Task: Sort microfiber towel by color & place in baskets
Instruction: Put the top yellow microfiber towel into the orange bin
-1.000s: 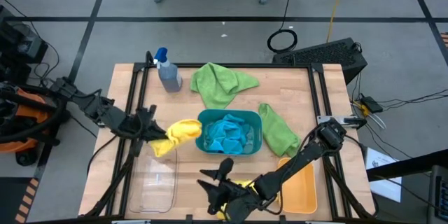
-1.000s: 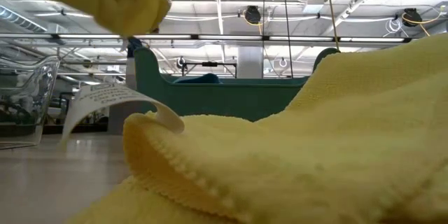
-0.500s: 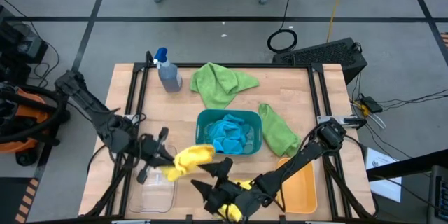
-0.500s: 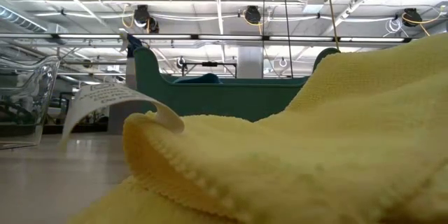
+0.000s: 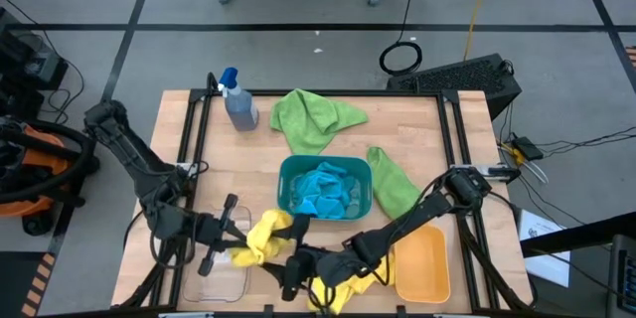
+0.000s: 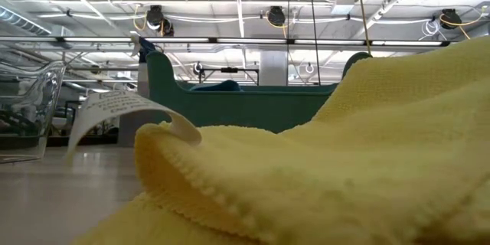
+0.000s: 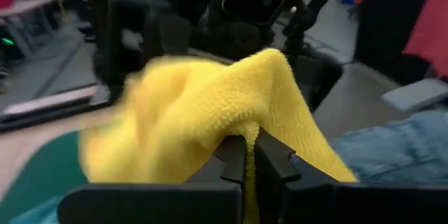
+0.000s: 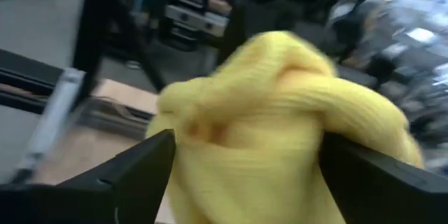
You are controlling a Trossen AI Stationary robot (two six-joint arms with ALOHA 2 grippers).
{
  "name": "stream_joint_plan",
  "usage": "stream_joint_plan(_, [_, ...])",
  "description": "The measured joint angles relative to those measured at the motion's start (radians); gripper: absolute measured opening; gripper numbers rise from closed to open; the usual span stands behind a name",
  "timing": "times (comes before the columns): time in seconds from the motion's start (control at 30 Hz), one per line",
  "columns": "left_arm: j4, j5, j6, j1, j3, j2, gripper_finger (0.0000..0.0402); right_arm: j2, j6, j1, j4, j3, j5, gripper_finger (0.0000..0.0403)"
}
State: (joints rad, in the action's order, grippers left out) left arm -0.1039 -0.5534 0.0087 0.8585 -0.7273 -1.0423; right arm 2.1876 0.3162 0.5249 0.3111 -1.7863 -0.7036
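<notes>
Two yellow microfiber cloths occupy the near edge of the table. The left gripper (image 5: 238, 250) is clenched on the first yellow cloth (image 5: 266, 238), which hangs from its closed fingers (image 7: 241, 164) just beside the clear see-through rectangular tub (image 5: 217, 270) at the near left. The right gripper (image 5: 298, 270) stands with its fingers (image 8: 140, 161) spread wide on either side of the second yellow cloth (image 5: 348, 276); that cloth bulges between them, and whether they press on it cannot be told. This second cloth lies on the wood beside the orange rectangular tub (image 5: 421, 263), with a white care label (image 6: 115, 111) showing in the low view.

Both bright blue cloths (image 5: 326, 192) sit bunched inside the teal rectangular tub (image 5: 288, 191) at the table's middle. One lime green cloth (image 5: 310, 117) lies spread behind the teal tub; the other lime green cloth (image 5: 395, 185) lies against that tub's right side. At the far left corner, a grey spray bottle with a blue top (image 5: 238, 101) stands upright
</notes>
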Motion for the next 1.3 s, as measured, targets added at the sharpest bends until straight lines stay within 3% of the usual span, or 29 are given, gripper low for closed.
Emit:
stream_joint_plan(0.2, [-0.036,-0.032,0.080,0.022,0.000,-0.017,0.0013,0.000,-0.187,-0.039,-0.078,0.000,0.081,0.0314])
stream_joint_plan(0.43, [-0.047,-0.031,0.084,0.028,0.000,-0.025,0.0013,0.000,-0.249,-0.052,-0.081,0.000,0.082,0.0288])
stream_joint_plan(0.53, [-0.049,-0.027,0.083,0.028,0.000,-0.025,0.0013,0.000,-0.249,-0.052,-0.093,0.000,0.082,0.0239])
stream_joint_plan(0.7, [-0.050,-0.025,0.076,0.028,0.000,-0.031,0.0018,0.000,-0.248,-0.053,-0.113,0.000,0.082,0.0109])
stream_joint_plan(0.83, [-0.043,-0.030,0.047,0.033,0.000,-0.039,0.0052,0.000,-0.214,-0.050,-0.133,0.000,0.081,0.0017])
stream_joint_plan(1.1, [0.005,-0.042,-0.011,0.095,0.000,-0.038,0.0145,-0.023,-0.181,-0.017,-0.194,0.000,-0.007,0.0028])
stream_joint_plan(1.3, [0.129,-0.082,-0.025,0.149,0.000,-0.009,0.0163,-0.028,-0.151,0.003,-0.200,0.000,0.003,0.0007])
